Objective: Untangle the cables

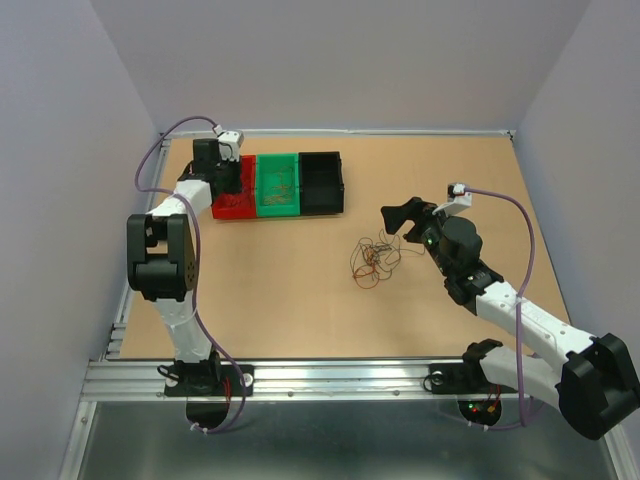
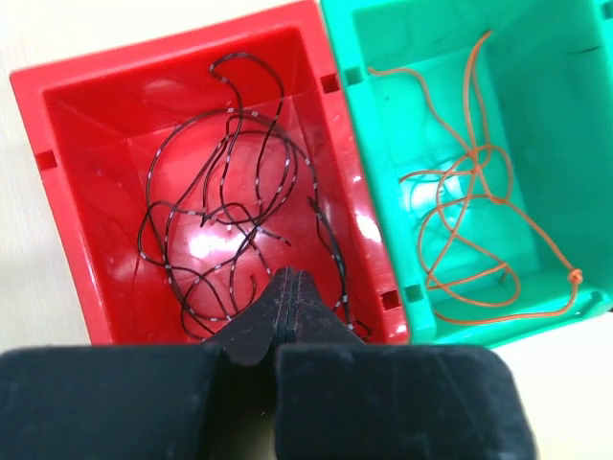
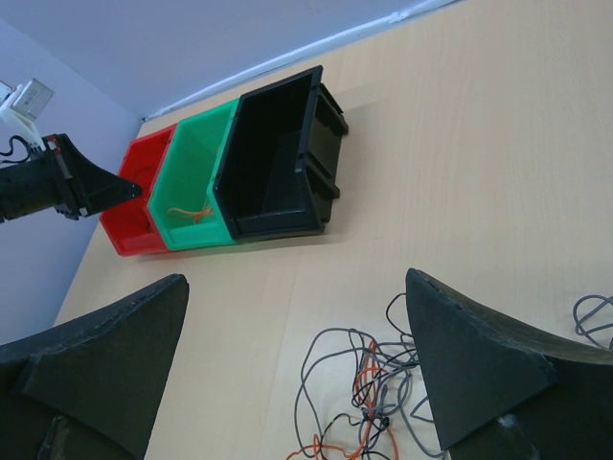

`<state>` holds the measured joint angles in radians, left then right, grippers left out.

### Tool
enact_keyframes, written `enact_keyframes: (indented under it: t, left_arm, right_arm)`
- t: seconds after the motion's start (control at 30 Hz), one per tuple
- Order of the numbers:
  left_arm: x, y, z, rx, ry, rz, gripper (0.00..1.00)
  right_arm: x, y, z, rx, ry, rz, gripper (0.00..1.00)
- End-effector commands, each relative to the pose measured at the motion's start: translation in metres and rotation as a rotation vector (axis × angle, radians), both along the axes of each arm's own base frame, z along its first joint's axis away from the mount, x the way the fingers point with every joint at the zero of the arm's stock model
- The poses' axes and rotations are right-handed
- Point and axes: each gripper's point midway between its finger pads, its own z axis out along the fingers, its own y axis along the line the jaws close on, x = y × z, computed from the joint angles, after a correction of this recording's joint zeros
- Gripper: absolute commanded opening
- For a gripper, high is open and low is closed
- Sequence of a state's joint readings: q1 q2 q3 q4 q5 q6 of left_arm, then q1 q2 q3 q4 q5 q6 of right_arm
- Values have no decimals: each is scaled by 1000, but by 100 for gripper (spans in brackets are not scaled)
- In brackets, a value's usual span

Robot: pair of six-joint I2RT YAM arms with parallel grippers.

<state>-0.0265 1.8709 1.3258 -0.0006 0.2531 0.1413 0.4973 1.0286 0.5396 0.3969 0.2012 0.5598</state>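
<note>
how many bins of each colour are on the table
red bin: 1
green bin: 1
black bin: 1
total: 3

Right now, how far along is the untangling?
Partway. Dark wires lie in the red bin, an orange wire in the green bin. The left gripper hangs shut over the red bin; the right gripper is open near the unsorted tangle. The black bin looks empty.
</note>
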Motion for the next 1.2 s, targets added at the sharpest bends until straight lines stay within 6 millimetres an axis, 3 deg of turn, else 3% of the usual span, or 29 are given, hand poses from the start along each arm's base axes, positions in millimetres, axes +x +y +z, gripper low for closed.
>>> enact_keyframes:
  t: [0.0,0.07,0.27,0.37,0.5,0.53,0.57,0.6,0.67,0.7,0.73,0.77,0.8,0.9,0.93,0.97,1.0,1.07,1.1,1.13,1.17]
  left_arm:
    - [15,13,15,59,-49,57,0]
    - [18,20,11,84,-43,84,0]
    - [20,34,-39,185,77,157,0]
    - [19,38,-52,233,108,189,0]
    - [17,40,-30,221,21,209,0]
    - [16,39,-11,206,-24,210,0]
    - [6,38,-15,202,-20,204,0]
    - [8,37,-2,189,-73,204,10]
    - [-3,35,46,159,-211,208,25]
    - [-5,35,39,158,-208,209,25]
    - [-11,33,67,139,-275,201,33]
    - [-15,32,76,129,-304,198,36]
    - [-24,30,95,113,-363,194,42]
    - [-41,23,117,87,-437,153,49]
    - [-50,18,144,71,-513,133,57]
    - [-58,14,145,66,-524,112,60]
    - [-68,9,167,60,-587,88,63]
    - [-84,-17,178,54,-627,-4,65]
    - [-93,-30,173,53,-629,-53,66]
    - [-105,-45,185,67,-674,-123,69]
    - [-120,-84,185,54,-687,-229,71]
  right_arm:
    - [1,2,10,7,-47,10,100]
    - [1,3,12,9,-51,12,100]
    - [1,3,12,10,-50,16,100]
    - [0,3,13,13,-53,16,100]
    - [-1,4,13,10,-54,24,100]
    - [0,5,12,1,-45,25,100]
    - [2,5,11,-7,-34,20,100]
    - [6,3,6,-23,-9,1,100]
    - [17,0,-7,-66,76,-45,100]
    - [19,1,-11,-74,101,-46,100]
    - [22,0,-14,-81,121,-60,100]
    - [25,0,-29,-95,169,-73,100]
    - [29,-2,-27,-95,176,-99,100]
    - [34,-5,-38,-91,219,-141,100]
    - [34,-7,-39,-86,222,-155,100]
    - [34,-7,-37,-81,217,-158,100]
    - [34,-9,-36,-80,213,-166,100]
    - [32,-13,-34,-72,207,-184,100]
    - [31,-15,-27,-61,190,-189,100]
    - [29,-20,-26,-60,185,-211,100]
    - [28,-23,-24,-55,177,-225,100]
